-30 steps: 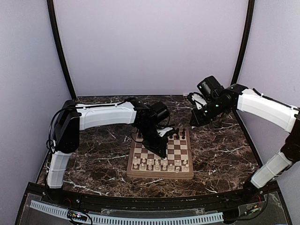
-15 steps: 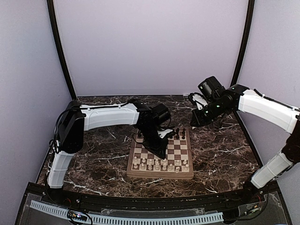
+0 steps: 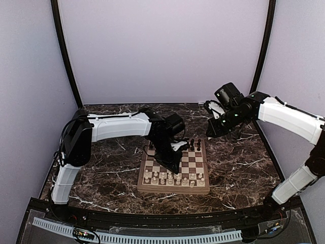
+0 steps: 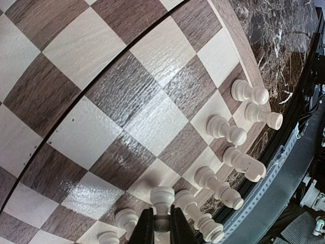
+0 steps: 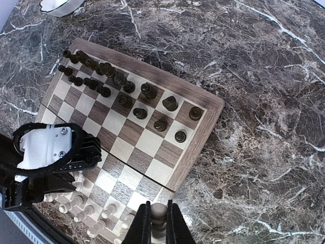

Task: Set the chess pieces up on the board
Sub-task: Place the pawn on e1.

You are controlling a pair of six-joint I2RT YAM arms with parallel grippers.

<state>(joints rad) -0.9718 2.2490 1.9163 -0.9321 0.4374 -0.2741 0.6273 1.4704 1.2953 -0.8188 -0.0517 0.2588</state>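
Dark pieces [image 5: 145, 90] line the board's [image 5: 204, 108] far edge, white pieces [image 4: 223, 127] nearly fill the near edge; left gripper [image 4: 161, 226] and right gripper [image 5: 158, 226] each pinch another.

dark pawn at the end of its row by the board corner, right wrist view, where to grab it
Pinch the dark pawn by its head, coming straight down: it stands upright, with another pawn and a back-row piece close beside it.
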